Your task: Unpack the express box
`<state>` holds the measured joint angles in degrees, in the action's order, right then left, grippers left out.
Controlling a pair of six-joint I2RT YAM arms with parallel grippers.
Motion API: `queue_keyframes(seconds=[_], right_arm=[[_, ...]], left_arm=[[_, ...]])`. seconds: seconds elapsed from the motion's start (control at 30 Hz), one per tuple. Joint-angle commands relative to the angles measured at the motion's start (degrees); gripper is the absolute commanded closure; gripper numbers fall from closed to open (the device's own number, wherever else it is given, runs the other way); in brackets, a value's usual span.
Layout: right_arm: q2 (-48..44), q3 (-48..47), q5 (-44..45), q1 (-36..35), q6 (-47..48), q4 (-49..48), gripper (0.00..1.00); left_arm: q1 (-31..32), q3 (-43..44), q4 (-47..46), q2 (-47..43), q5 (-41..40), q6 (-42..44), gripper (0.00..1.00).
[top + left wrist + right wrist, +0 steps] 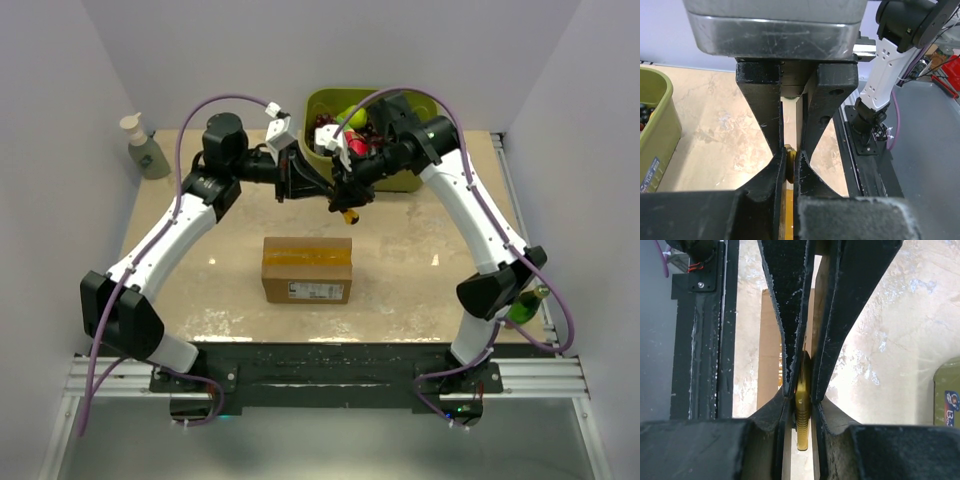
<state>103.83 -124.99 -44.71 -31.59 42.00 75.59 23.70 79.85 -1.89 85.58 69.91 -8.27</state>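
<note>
- Midway along the near edge of the surface (420,262): express box (307,268), taped closed.
- Right hand (802,390): clamped on yellow tool (803,410).
- Left hand (789,167): pinching the same tool.

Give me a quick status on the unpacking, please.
Left gripper and right gripper both shut on yellow tool. Express box taped shut, untouched. Nothing blocking it.

Left arm (170,235), right arm (482,222) raised; jaws clamping yellow object (803,405)
</note>
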Motion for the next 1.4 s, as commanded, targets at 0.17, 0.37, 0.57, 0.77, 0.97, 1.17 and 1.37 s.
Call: queue_keyframes(seconds=[0.17,0.37,0.57,0.77,0.97,1.17,1.37], right_arm=[[-17.14,25.49,-11.16,3.1,-14.0,-37.9,0.37],[-27.81,53.08,-24.01,8.74,-67.8,-101.36,0.32],[-26.84,58.09,-17.7,8.57,-77.59,-116.17,0.33],[-23.94,62.76,-12.86,8.48,-85.67,-128.57,0.34],[-23.41,64.25,-11.37,6.64,-86.03,-129.73,0.34],[-22.1,64.43,-8.82,3.12,-86.29,-129.56,0.35],[-19.46,63.64,-6.09,0.05,-86.91,-131.13,0.36]], left_arm=[[-4.53,2.14,-3.55,-2.26,5.23,-8.15,1.0],[-8.49,1.8,-6.72,-2.7,8.75,-14.49,1.0],[-8.94,0.65,-8.46,-2.7,9.98,-18.34,1.0],[-10.34,1.09,-13.48,-2.09,8.41,-25.65,1.0],[-10.61,2.85,-15.33,-1.38,7.79,-29.43,1.0],[-10.43,2.85,-14.9,-1.38,7.53,-30.31,1.0],[-10.35,3.64,-15.86,-1.29,7.35,-32.24,1.0]])
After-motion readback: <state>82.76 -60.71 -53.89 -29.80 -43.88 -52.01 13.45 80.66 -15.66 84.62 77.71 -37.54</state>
